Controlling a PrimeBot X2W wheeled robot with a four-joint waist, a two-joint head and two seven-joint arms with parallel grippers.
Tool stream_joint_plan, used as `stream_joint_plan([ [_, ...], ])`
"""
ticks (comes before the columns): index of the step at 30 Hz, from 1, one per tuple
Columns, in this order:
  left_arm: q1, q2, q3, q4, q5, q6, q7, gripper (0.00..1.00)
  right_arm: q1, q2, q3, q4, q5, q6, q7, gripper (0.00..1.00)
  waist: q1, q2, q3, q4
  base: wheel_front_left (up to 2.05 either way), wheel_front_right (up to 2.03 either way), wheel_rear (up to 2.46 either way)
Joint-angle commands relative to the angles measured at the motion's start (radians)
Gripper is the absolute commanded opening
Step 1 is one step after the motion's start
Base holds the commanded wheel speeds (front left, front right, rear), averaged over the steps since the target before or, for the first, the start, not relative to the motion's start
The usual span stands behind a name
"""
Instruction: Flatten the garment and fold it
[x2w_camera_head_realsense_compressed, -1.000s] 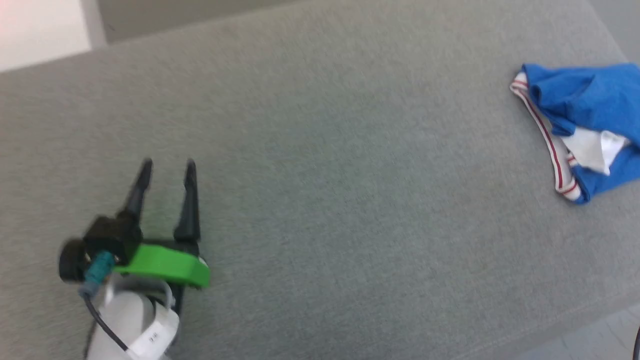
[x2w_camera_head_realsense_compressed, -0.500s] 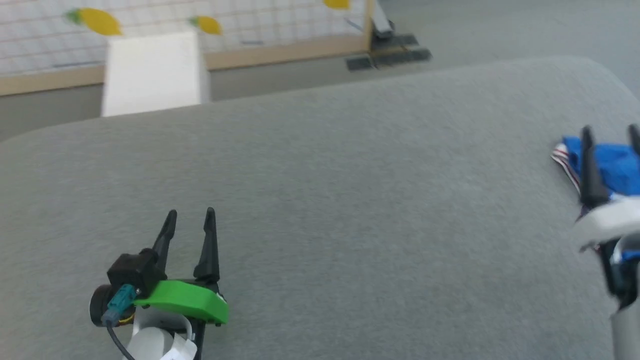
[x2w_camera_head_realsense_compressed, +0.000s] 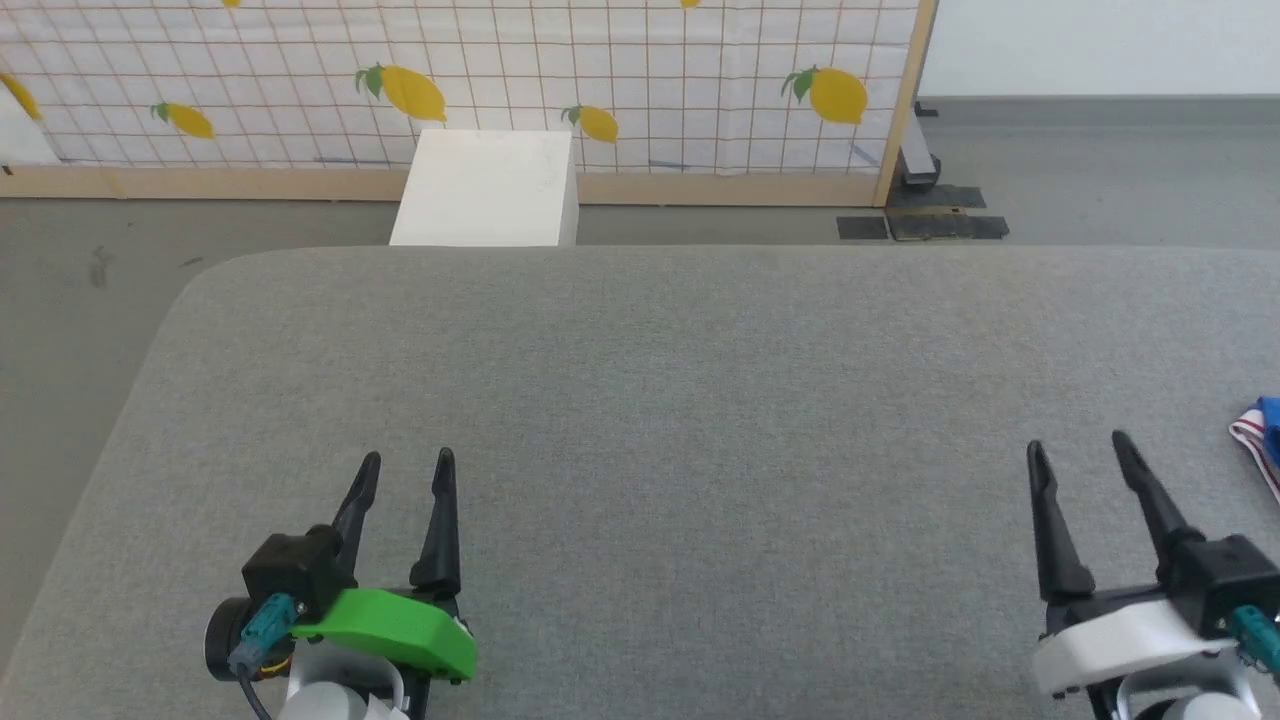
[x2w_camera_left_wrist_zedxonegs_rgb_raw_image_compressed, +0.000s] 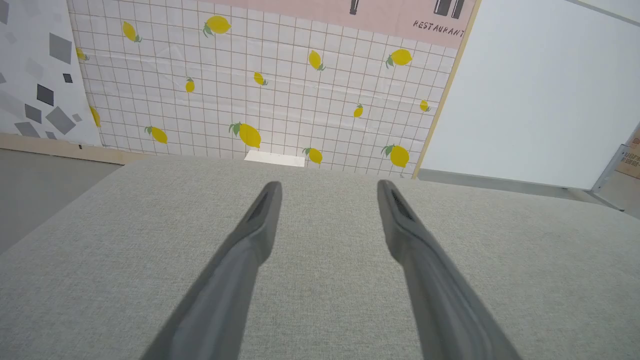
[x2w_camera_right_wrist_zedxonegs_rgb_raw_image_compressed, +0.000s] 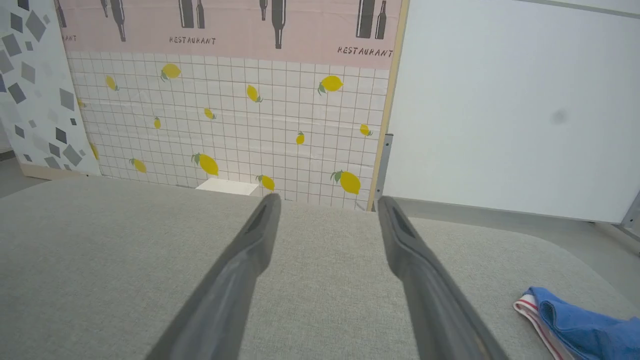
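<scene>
Garment (x2w_camera_right_wrist_zedxonegs_rgb_raw_image_compressed: 575, 320) of bright blue cloth lies crumpled in a loose heap at the right end of the table, with a white trim edge carrying thin red stripes turned toward the middle. It is neither flattened nor folded, and no number or letters can be made out.

Beneath it the table (x2w_camera_head_realsense_compressed: 640, 400) is a broad surface covered in grey fabric with rounded corners. Behind the table stands a screen (x2w_camera_head_realsense_compressed: 600, 80) printed with a white grid and yellow lemons, framed in pale wood. A white box (x2w_camera_head_realsense_compressed: 485, 190) sits on the floor against it, with dark floor plates (x2w_camera_head_realsense_compressed: 925, 225) at the screen's right post.

The left gripper (x2w_camera_head_realsense_compressed: 407, 457) hovers well above the table at the near left, fingers apart, holding nothing. The right gripper (x2w_camera_head_realsense_compressed: 1077, 442) hovers at the near right, likewise parted and empty, with bare table between it and the garment.

In the head view the garment (x2w_camera_head_realsense_compressed: 1260, 440) is a sliver at the right edge; the right wrist view shows its rumpled blue folds. Both wrist views show a pink banner (x2w_camera_right_wrist_zedxonegs_rgb_raw_image_compressed: 225, 25) with bottles and the word RESTAURANT above the lemons, and a plain white panel (x2w_camera_right_wrist_zedxonegs_rgb_raw_image_compressed: 515, 100) beside the screen.
</scene>
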Motion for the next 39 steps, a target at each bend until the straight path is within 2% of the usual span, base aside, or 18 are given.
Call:
stream_joint_plan([
  [1, 0.015, -0.004, -0.002, -0.004, -0.003, -0.005, -0.004, 1.0, 0.023, 0.011, 0.003, -0.007, -0.012, -0.002, -0.01, 1.0, 0.0001, 0.0062, -0.005, 0.009, 0.0, 0.0, 0.0],
  [9, 0.02, -0.005, -0.015, -0.013, -0.024, 0.008, -0.004, 1.0, 0.063, 0.044, 0.003, -0.025, -0.024, -0.002, -0.015, 1.0, 0.0001, 0.0062, 0.002, 0.015, 0.0, 0.0, 0.0],
  [31, 0.025, -0.005, -0.024, -0.004, -0.04, 0.016, -0.004, 1.0, 0.069, 0.051, 0.01, -0.002, 0.019, -0.002, -0.021, 1.0, 0.0001, 0.0062, -0.001, 0.015, 0.0, 0.0, 0.0],
  [32, 0.008, -0.002, -0.025, -0.006, -0.038, 0.012, 0.0, 0.0, 0.058, 0.048, 0.009, -0.003, 0.013, 0.0, -0.009, 0.0, 0.0001, 0.0, -0.001, 0.016, 0.0, 0.0, 0.0],
  [39, 0.008, -0.002, -0.027, -0.007, -0.038, 0.013, 0.001, 0.0, 0.058, 0.047, 0.009, -0.003, 0.012, 0.0, -0.008, 0.0, 0.0001, 0.0, -0.001, 0.015, 0.0, 0.0, 0.0],
])
